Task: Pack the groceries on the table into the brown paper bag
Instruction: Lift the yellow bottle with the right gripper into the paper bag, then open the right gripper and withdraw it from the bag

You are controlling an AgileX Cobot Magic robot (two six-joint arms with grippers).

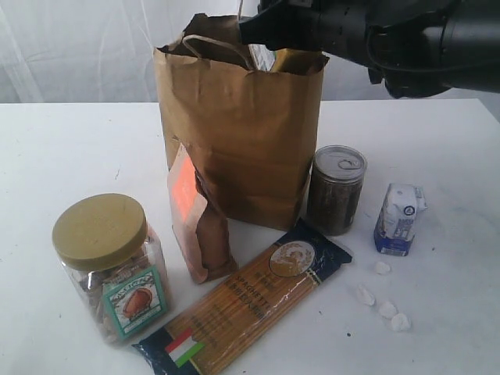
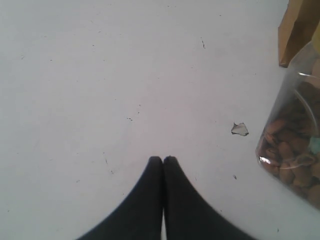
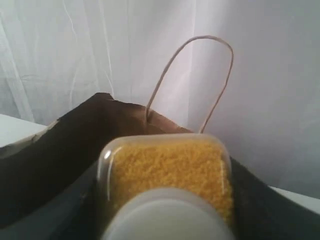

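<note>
The bench is carrying everything, and the brown paper bag is standing upright on it, mouth open. The bag is looking like the weak point. Its thin walls are giving little support, so a sideways nudge from the right hand hanging over the mouth could be folding the rim in. It could also be tipping the bag onto the small brown pouch leaning against its front.

That hand is grasping the white-capped yellow-grain bottle at the bag's mouth. Let go too high, the bottle could be striking the base hard or snagging the twisted handle.

The left hand is clenched on nothing, hovering over bare bench near the gold-lidded clear jar. A careless swing there could be knocking the jar.

- **Bench:** smooth, matt white, faintly specked.
- **Bag:** stiff creased kraft paper, boxy in shape.
- **Long spaghetti pack:** flat glossy film with dark blue ends, lying just in front of the bag.
- **Jar:** clear and squarish, showing brown nut-like pieces under a round, dull gold lid.
- **Pouch:** soft brown paper with an orange label.
- **Dark tin:** a cylinder with a silvery ring-pull top.
- **White-blue carton:** small card with a crumpled top.
- **Bottle:** clear, round-cornered, packed with fine grain under a smooth cap.
- **Small white lumps:** rough and irregular.
</note>
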